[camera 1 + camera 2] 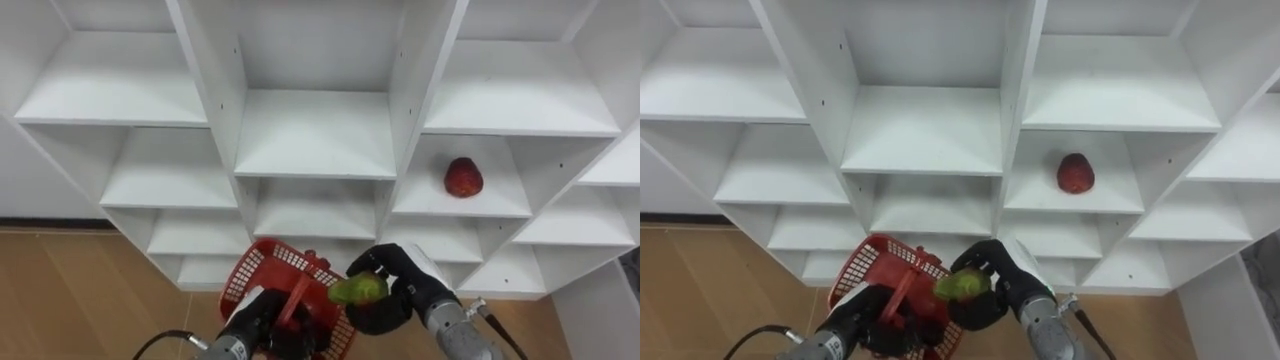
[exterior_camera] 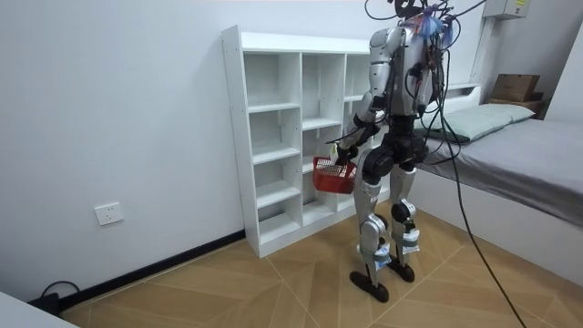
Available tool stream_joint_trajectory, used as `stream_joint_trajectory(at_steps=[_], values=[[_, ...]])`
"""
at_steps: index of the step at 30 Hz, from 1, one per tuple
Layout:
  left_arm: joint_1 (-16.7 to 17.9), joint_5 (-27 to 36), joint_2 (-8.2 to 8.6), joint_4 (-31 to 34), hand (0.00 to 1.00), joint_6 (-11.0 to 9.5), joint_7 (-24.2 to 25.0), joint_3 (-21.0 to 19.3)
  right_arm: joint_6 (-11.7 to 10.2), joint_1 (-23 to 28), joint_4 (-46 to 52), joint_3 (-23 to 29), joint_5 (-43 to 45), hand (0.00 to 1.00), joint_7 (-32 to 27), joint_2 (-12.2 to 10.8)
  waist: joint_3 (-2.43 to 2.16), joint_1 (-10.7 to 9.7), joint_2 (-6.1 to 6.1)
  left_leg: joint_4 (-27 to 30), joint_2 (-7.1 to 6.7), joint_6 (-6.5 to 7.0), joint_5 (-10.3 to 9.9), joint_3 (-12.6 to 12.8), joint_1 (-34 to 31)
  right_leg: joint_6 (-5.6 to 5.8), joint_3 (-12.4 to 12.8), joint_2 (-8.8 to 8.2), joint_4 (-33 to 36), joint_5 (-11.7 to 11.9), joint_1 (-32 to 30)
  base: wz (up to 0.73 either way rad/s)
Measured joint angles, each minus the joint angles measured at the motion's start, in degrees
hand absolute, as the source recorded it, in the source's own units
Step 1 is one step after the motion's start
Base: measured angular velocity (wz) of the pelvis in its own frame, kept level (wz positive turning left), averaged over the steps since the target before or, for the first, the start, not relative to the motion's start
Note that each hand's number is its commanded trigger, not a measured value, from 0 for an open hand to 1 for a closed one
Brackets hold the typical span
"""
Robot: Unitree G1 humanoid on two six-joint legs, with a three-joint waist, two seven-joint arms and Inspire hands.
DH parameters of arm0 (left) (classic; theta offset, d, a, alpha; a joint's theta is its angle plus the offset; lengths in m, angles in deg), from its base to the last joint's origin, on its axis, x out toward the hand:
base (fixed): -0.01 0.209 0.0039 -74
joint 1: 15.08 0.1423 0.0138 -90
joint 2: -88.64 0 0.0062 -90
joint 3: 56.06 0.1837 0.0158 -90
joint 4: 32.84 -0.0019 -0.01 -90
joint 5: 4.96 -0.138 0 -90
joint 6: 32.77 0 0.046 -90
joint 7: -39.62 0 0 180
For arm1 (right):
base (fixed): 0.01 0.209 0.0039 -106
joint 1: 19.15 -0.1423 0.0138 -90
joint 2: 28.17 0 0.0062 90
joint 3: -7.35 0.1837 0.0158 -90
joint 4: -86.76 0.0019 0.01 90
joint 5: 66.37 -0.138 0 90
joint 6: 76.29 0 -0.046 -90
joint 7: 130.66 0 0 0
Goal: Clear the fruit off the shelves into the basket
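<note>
Your right hand (image 1: 405,292) has its fingers curled round the green fruit (image 1: 358,290), just beside the red basket (image 1: 250,268) whose handle your left hand (image 1: 258,320) grips, and only the red fruit (image 1: 463,178), up beyond your fingertips on the closet shelf (image 1: 425,203), is left to collect.

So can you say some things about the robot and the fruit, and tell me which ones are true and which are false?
1. The right hand is holding a green fruit. True.
2. The basket is blue. False: it is red.
3. A red fruit sits on a shelf of the white closet. True.
4. The left hand holds nothing. False: it is curled round the basket's handle.
5. The green fruit lies on the floor. False: it is in the right hand, just beside the basket's rim.
</note>
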Motion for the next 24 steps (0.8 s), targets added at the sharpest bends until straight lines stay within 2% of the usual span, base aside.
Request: stream_joint_trajectory(at_steps=[9, 17, 24], values=[[-0.1, -2.9, 0.1, 0.1, 1.0, 0.0, 1.7, 0.1, -0.1, -3.6, -4.9, -1.2, 1.5, 1.0, 1.3, -0.2, -0.07, 0.1, 0.25, 1.3, 0.07, 0.0, 0.0, -0.4, -2.4, -0.07, -0.5, -0.1, 1.1, 0.0, -2.1, 0.02], [-0.3, -3.9, 0.77, 0.0, 1.0, 0.0, 2.1, 0.3, -0.1, -6.0, -11.0, -2.2, 1.6, 1.0, 2.8, -0.7, 0.2, 0.2, 0.78, 1.5, 0.06, 0.01, 0.0, -1.5, -3.3, -0.22, -1.6, -0.18, 1.5, -0.1, -2.6, 0.06], [-1.0, -3.8, -0.07, 0.0, 1.0, 0.0, 2.9, 4.1, -0.2, -10.8, -16.9, -2.3, 0.2, 1.0, 2.4, -1.1, 0.24, 0.2, 0.83, 1.7, -0.11, 0.01, 0.0, -1.9, -3.5, -0.23, -2.9, -0.88, 1.8, -0.5, -2.6, 0.05]])
